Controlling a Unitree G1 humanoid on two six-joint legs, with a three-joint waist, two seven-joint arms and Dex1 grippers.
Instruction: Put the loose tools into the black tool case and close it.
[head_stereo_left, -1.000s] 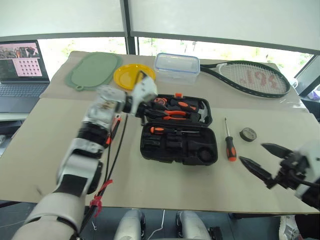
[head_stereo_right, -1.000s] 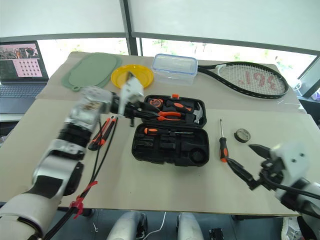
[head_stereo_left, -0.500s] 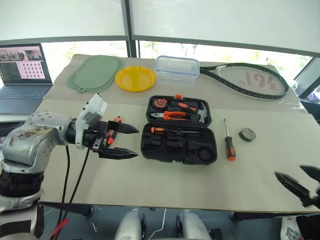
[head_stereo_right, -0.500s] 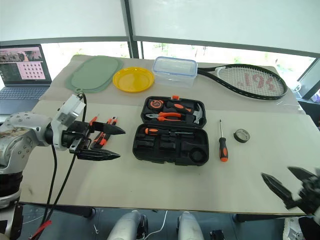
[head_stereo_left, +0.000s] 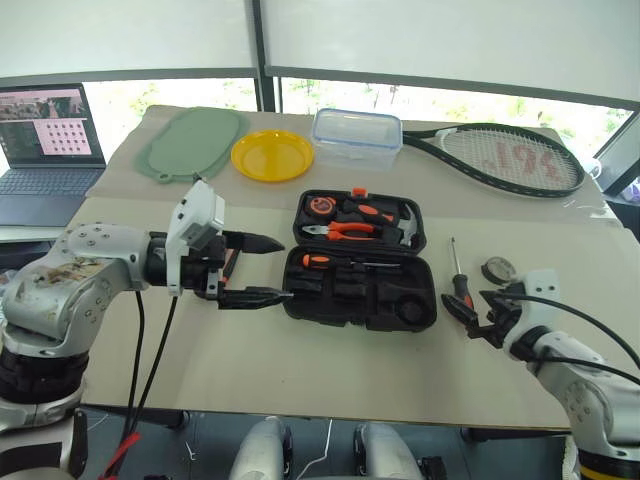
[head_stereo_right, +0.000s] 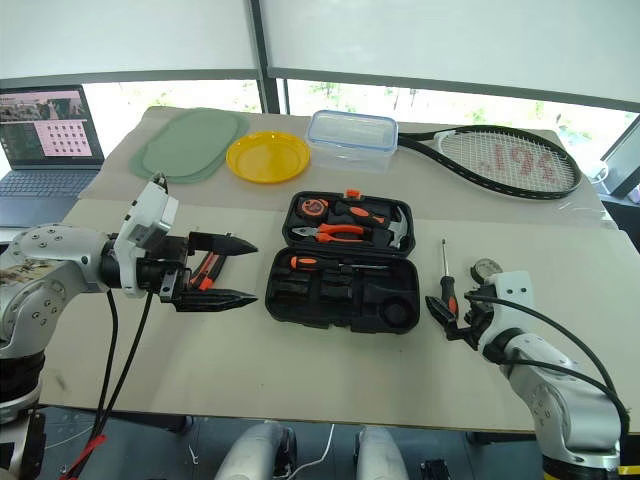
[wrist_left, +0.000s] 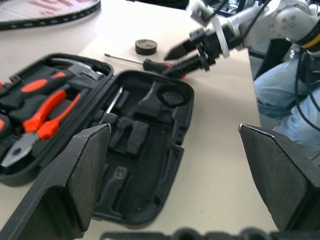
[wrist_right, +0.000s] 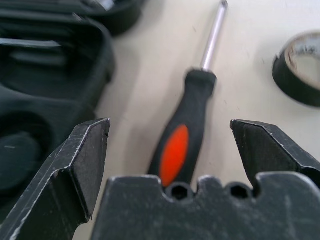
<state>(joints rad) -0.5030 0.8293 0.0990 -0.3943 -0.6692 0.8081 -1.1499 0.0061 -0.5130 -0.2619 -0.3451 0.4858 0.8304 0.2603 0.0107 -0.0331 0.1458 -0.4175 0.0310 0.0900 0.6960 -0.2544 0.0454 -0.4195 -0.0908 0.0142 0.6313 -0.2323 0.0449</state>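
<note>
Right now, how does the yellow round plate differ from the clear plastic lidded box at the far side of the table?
The yellow round plate is opaque, flat and open; the clear plastic lidded box is see-through, rectangular, taller and closed. Both sit side by side beyond the black tool case.

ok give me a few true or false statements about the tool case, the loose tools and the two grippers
1. The black tool case lies open on the table. True.
2. The right gripper is shut on the screwdriver. False: its fingers stand open on either side of the handle, not gripping it.
3. The tape roll is already in the case. False: it lies on the table, beyond the screwdriver from the case.
4. The left gripper is open and holds nothing. True.
5. The pliers lie on the bare table. False: they sit in the case's far half.
</note>
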